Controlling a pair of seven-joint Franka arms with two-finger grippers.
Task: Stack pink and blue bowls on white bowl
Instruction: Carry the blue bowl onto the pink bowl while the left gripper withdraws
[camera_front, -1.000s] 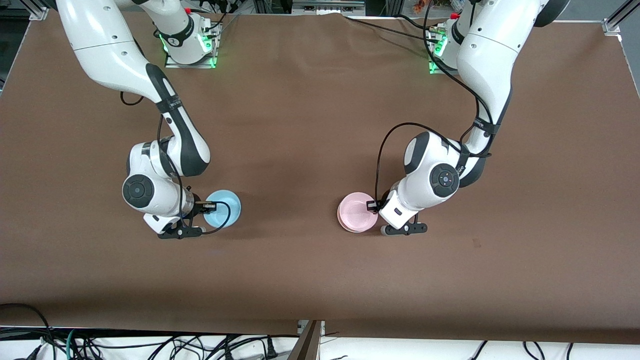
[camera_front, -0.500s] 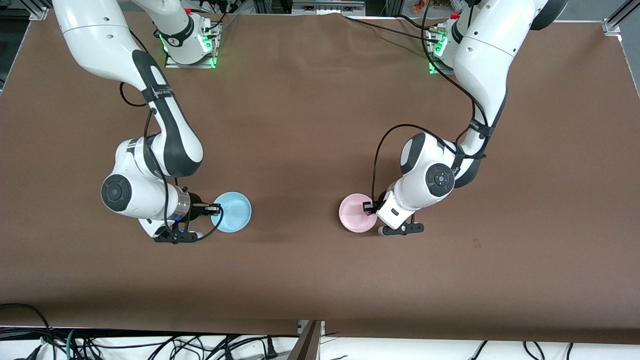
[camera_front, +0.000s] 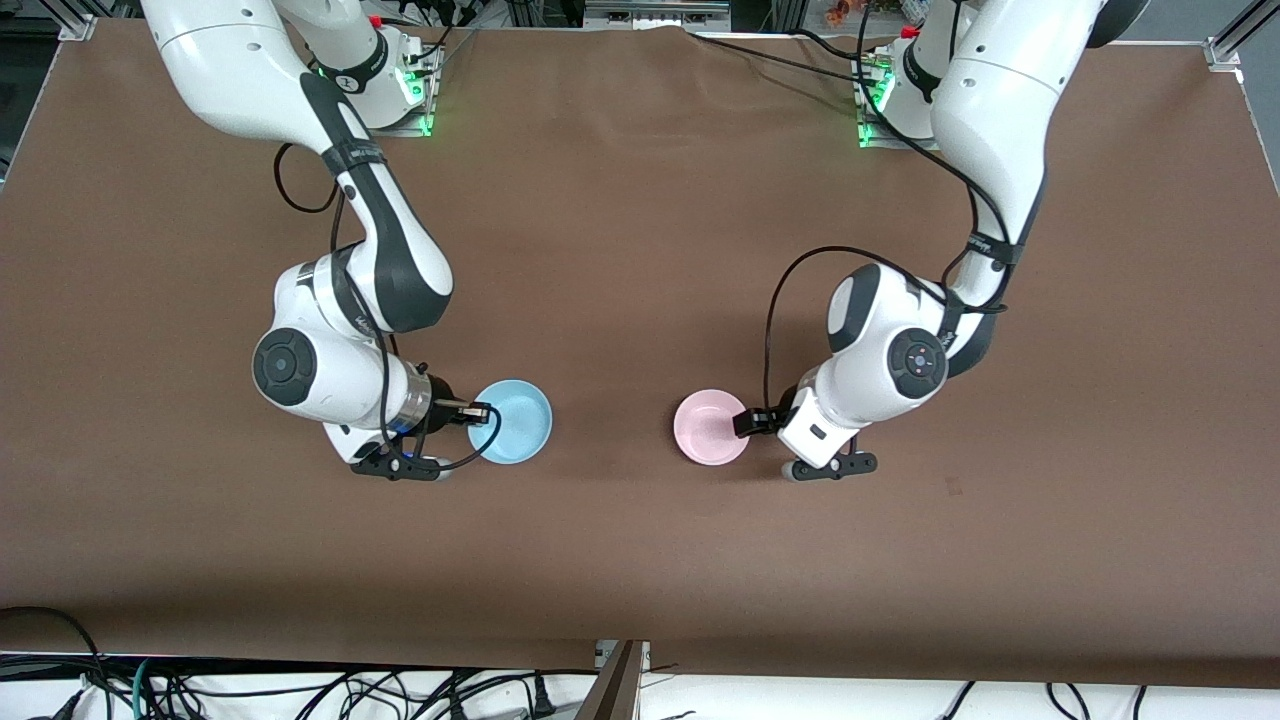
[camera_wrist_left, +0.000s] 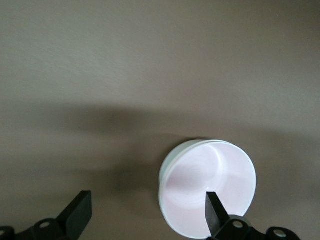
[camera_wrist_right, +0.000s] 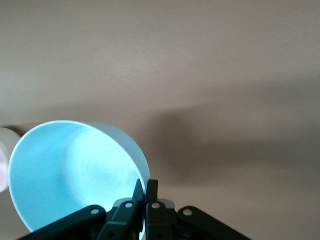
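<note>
While I carry:
Right gripper (camera_wrist_right: 145, 192): pinched on blue bowl (camera_front: 512, 421) rim, aloft.
Left gripper (camera_wrist_left: 145, 212): jaws wide, beside pink bowl (camera_front: 711, 428) nested on white bowl (camera_wrist_left: 172, 161).
Care: keep level, centre over stack.

Both arms are glossy white shells with black bands at the joints and round dark grey caps on the wrist housings. A thin black cable loops loose along each forearm, strapped on by a black band. The bases glow green, each with a small red part at its 12 o'clock. The right gripper (camera_front: 478, 410) has slim black fingers (camera_wrist_right: 135, 197) with small silver screws. The left gripper (camera_wrist_left: 147, 212) has flat black fingers (camera_wrist_left: 80, 212) with like screws.
</note>
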